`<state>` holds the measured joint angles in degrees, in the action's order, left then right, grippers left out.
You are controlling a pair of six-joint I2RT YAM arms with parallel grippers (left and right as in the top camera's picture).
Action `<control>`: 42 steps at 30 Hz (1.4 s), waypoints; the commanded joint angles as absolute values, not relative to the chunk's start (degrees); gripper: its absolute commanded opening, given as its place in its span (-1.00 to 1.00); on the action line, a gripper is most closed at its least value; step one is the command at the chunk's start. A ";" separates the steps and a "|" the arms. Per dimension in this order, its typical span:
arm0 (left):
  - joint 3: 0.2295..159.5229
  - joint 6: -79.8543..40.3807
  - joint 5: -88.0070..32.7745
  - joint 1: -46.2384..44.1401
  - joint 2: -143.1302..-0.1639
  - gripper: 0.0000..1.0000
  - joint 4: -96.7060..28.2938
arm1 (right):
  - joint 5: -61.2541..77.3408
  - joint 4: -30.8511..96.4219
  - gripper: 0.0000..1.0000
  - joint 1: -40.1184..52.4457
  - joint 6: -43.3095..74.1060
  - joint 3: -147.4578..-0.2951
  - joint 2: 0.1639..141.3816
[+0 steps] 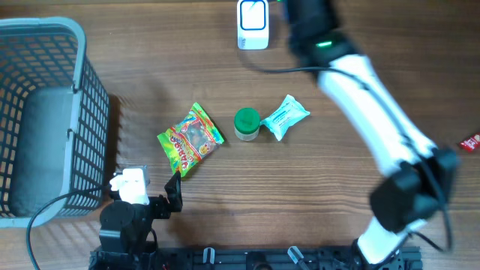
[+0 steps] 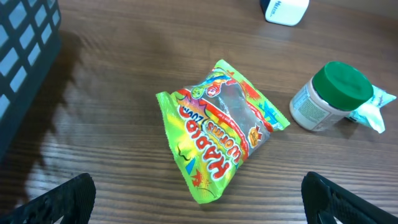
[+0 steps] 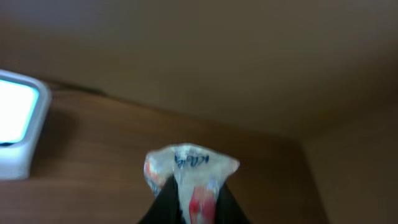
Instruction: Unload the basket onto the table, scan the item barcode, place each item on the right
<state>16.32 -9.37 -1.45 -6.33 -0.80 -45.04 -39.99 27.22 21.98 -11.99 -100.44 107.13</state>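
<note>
My right gripper (image 3: 194,190) is shut on the item, a small clear packet (image 3: 189,165) with red and blue print, and holds it above the table. No barcode shows on it. The white scanner (image 3: 15,130) with its pale screen stands to the packet's left, a gap apart. Seen from overhead, the scanner (image 1: 253,24) sits at the table's far edge and the right arm (image 1: 352,82) reaches up beside it, its fingers out of that view. My left gripper (image 2: 199,205) stands open near the front edge with nothing between its fingers.
A green gummy-worm bag (image 1: 191,139) lies just ahead of the left gripper. Beside it are a green-lidded jar (image 1: 247,124) and a teal-and-white packet (image 1: 286,116). A grey plastic basket (image 1: 90,82) fills the left side. A small red item (image 1: 471,142) lies at the right edge.
</note>
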 commanded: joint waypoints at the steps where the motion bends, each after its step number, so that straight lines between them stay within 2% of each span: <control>1: 16.05 -9.67 -1.91 -6.63 -0.36 1.00 -44.88 | -43.57 35.03 -0.91 7.79 3.46 -100.82 103.59; 7: 16.05 -9.67 -1.91 -6.63 -0.36 1.00 -44.88 | -34.04 37.30 -0.91 -16.25 3.53 -97.58 112.18; 9: 16.05 -9.67 -1.91 -6.63 -0.36 1.00 -44.88 | -32.38 37.36 -0.92 -21.89 3.42 -97.58 117.62; 12: 16.05 -9.67 -1.91 -6.63 -0.36 1.00 -44.88 | -18.46 37.56 -0.91 -27.62 4.05 -97.58 123.50; 14: 16.05 -9.67 -1.91 -6.63 -0.36 1.00 -44.88 | -18.61 37.36 -0.89 -30.24 5.52 -97.58 124.20; 15: 16.05 -9.67 -1.91 -6.66 -0.36 1.00 -44.88 | -19.77 37.43 -0.60 -31.42 5.52 -97.62 124.01; 16: 16.05 -9.67 -1.89 -6.63 -0.36 1.00 -44.88 | -21.23 38.13 0.78 -32.71 5.50 -97.82 123.31; 17: 16.05 -9.67 -1.91 -6.66 -0.36 1.00 -44.88 | -21.32 38.65 0.99 -33.15 5.54 -98.02 122.65; 19: 16.05 -9.67 -1.91 -6.63 -0.36 1.00 -44.88 | -19.64 39.83 0.99 -33.19 7.22 -98.74 118.96; 22: 16.05 -9.67 -1.89 -6.66 -0.36 1.00 -44.88 | -5.87 40.86 0.99 -29.19 14.46 -99.22 107.44; 25: 16.05 -9.67 -1.91 -6.63 -0.36 1.00 -44.88 | 12.21 49.78 0.99 -20.91 22.52 -99.20 98.15; 29: 16.05 -9.67 -1.91 -6.63 -0.36 1.00 -44.88 | 22.87 59.68 0.99 -7.07 26.37 -96.82 98.10; 32: 16.05 -9.67 -1.89 -6.63 -0.36 1.00 -44.91 | 22.94 58.81 0.99 6.28 38.70 -88.14 100.77; 33: 16.05 -9.67 -1.91 -6.63 -0.36 1.00 -44.88 | 21.21 57.91 0.66 9.98 43.35 -85.38 102.13; 34: 16.05 -9.67 -1.91 -6.63 -0.36 1.00 -44.88 | 19.99 57.93 0.59 11.86 49.08 -83.77 103.00; 36: 16.05 -9.67 -1.91 -6.66 -0.36 1.00 -44.88 | 18.17 54.57 0.59 15.70 58.26 -79.44 104.05; 38: 16.05 -9.67 -1.89 -6.66 -0.36 1.00 -44.88 | 13.23 50.19 0.61 17.69 61.84 -76.31 104.68; 42: 16.05 -9.67 -1.91 -6.66 -0.36 1.00 -44.88 | 11.09 41.50 0.61 17.89 63.07 -71.57 107.72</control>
